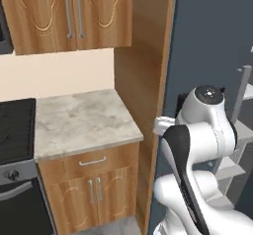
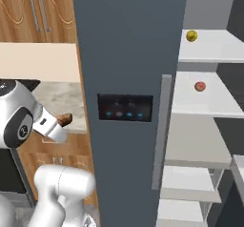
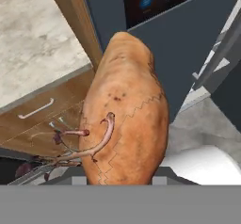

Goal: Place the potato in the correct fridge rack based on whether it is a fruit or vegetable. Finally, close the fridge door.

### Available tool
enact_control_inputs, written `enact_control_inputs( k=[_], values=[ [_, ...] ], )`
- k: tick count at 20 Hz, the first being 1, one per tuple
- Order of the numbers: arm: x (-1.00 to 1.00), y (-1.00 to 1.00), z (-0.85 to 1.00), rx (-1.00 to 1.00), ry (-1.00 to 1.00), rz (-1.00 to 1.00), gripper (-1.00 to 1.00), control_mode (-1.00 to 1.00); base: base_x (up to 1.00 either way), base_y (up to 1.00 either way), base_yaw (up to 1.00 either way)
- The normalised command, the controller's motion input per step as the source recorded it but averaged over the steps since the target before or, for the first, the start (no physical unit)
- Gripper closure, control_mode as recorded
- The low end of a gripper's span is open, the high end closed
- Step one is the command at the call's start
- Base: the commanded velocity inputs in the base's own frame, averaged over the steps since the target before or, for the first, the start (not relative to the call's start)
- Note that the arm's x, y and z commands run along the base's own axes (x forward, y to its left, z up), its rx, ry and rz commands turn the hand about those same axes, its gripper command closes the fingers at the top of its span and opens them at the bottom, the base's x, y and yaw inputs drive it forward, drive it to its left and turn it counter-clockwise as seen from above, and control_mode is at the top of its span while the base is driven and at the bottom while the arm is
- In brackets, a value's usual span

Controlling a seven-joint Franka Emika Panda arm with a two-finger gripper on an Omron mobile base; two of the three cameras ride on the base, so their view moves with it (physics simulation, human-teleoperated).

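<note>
Gripper (image 2: pixel 61 122) fingers are nearly closed on the potato (image 3: pixel 124 112), which juts out from between them; in the right base view only its brown tip shows, held up in front of the marble counter (image 1: pixel 74 123), left of the closed door with the black display panel (image 2: pixel 125 108). So the pick-up looks done, and the carry to the fridge, the placing and the door closing are left. Inside the open fridge, white flat racks (image 2: pixel 205 99) stand one above another with angled front edges; a small yellow ball (image 2: pixel 191 36) lies on an upper rack and a small orange-red ball (image 2: pixel 200 86) on the one below. Seen from the hand, the potato is long, tapered and lumpy, with a matte orange-brown skin, dark specks and pinkish stringy sprouts at its lower end. Wood-grain cabinets (image 1: pixel 84 189) with grey bar handles sit under the mottled counter.
</note>
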Motion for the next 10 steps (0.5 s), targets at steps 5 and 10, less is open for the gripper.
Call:
enact_control_inputs(
  k=[5, 10],
  values=[
    [0.00, 0.00, 0.00, 0.00, 0.00, 0.00, 1.00, 1.00, 0.01, -1.00, -0.24],
    [0.00, 0.00, 0.00, 0.00, 0.00, 0.00, 1.00, 1.00, 0.00, -1.00, -0.12]
  ],
)
